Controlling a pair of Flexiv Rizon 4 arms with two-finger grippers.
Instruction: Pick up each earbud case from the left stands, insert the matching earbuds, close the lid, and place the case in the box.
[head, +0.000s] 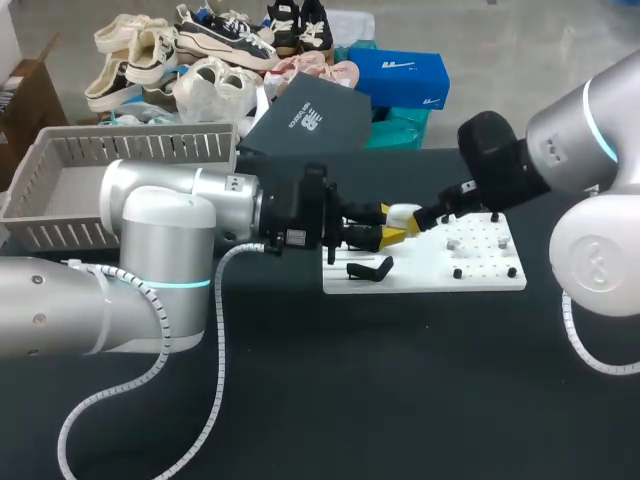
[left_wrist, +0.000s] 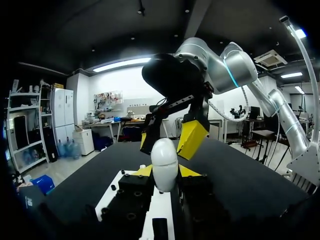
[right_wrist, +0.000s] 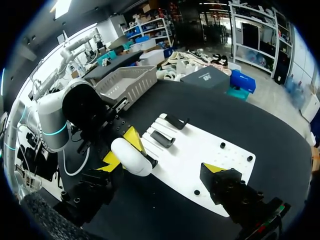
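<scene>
The white earbud case (head: 404, 212) is clamped between the two yellow tips of my left hand (left_wrist: 166, 172), upright and lifted clear above the white stand board (head: 430, 272), over the board's end nearest the basket. I judge it is held up there so that my other arm can get at its top, away from the pegs. I cannot tell whether the lid is open.

My right hand (left_wrist: 169, 136) is spread wide, one tip on either side of the case's upper end and neither clearly touching it; that looks to me like a line-up for working the lid, or for steadying the case while earbuds go in.

On the board beneath, a black stand (head: 368, 268) lies bare, and small black pegs dot the board's far end. The grey basket (head: 60, 195) waits well beyond the board on my left arm's side, on the black worktop (head: 400, 390)
</scene>
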